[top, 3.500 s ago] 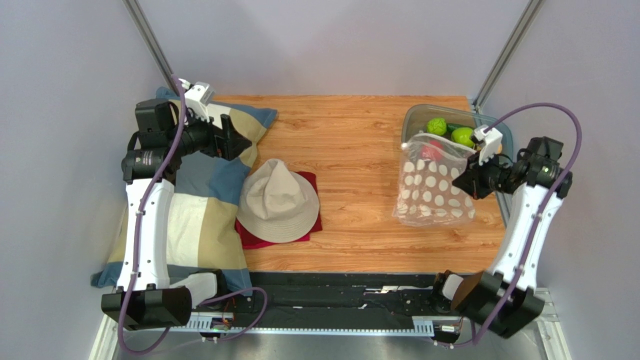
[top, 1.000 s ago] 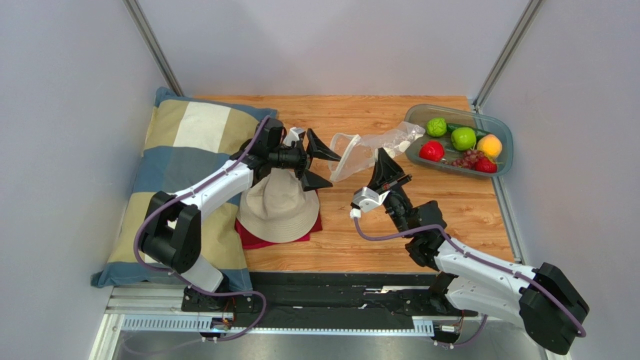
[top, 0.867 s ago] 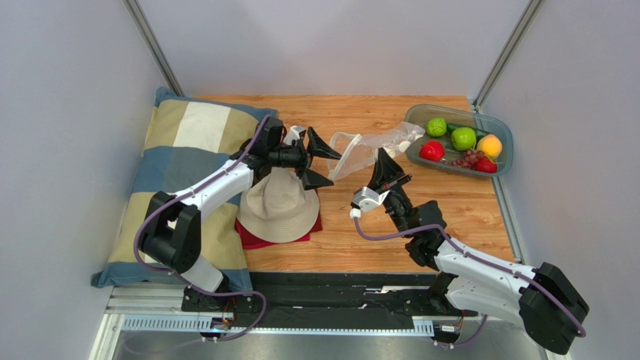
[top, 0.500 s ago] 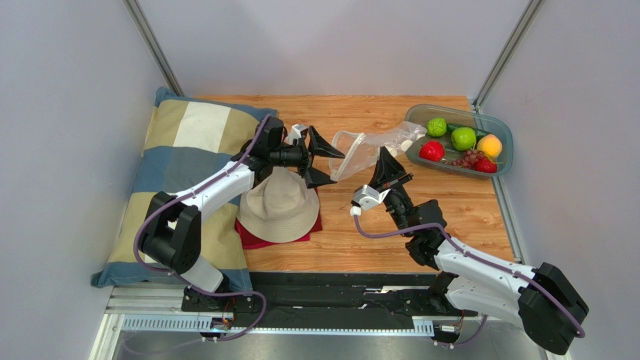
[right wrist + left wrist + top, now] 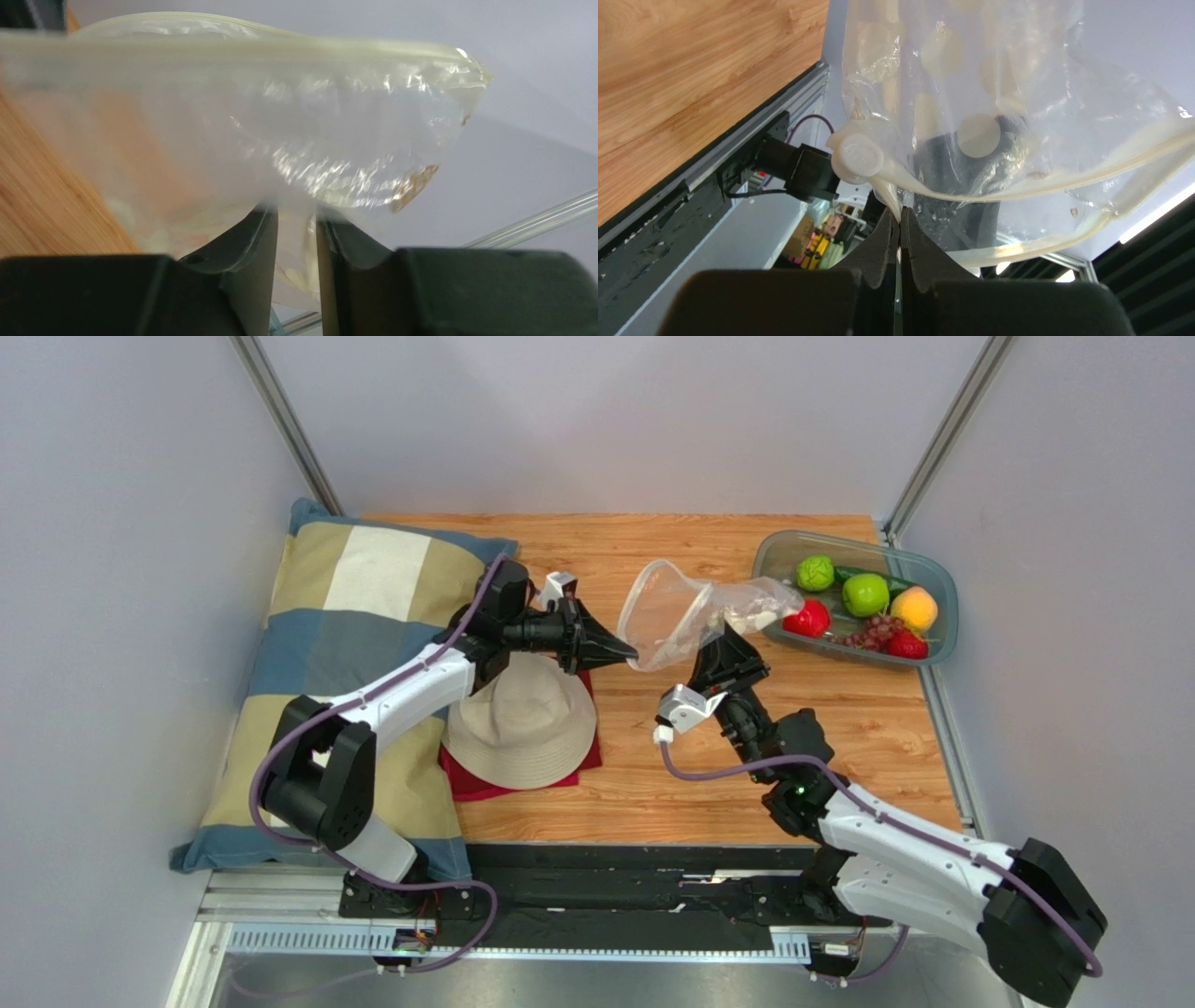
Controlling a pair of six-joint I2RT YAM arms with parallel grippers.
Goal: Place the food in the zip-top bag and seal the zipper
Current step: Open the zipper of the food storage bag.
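The clear polka-dot zip-top bag (image 5: 673, 616) hangs above the wooden table between my two arms, its mouth pulled into a wide loop. My left gripper (image 5: 627, 655) is shut on the bag's left rim, pinching the zipper (image 5: 1032, 185) strip at its corner (image 5: 899, 224). My right gripper (image 5: 727, 647) is at the bag's near rim; its jaws stand a narrow gap apart with bag film (image 5: 281, 105) in the gap (image 5: 295, 213). The food lies in the grey tray (image 5: 943, 577): green balls (image 5: 866, 594), a red ball (image 5: 805, 619), an orange ball (image 5: 915, 606), grapes (image 5: 873, 632).
A beige hat (image 5: 522, 721) sits on a red cloth (image 5: 589, 756) just below the left gripper. A checked pillow (image 5: 337, 644) covers the table's left side. The bag's far end hangs above the tray's left rim.
The left gripper has closed on the bag's rim. The right jaws have parted slightly, and the bag's mouth has spread wider and risen.
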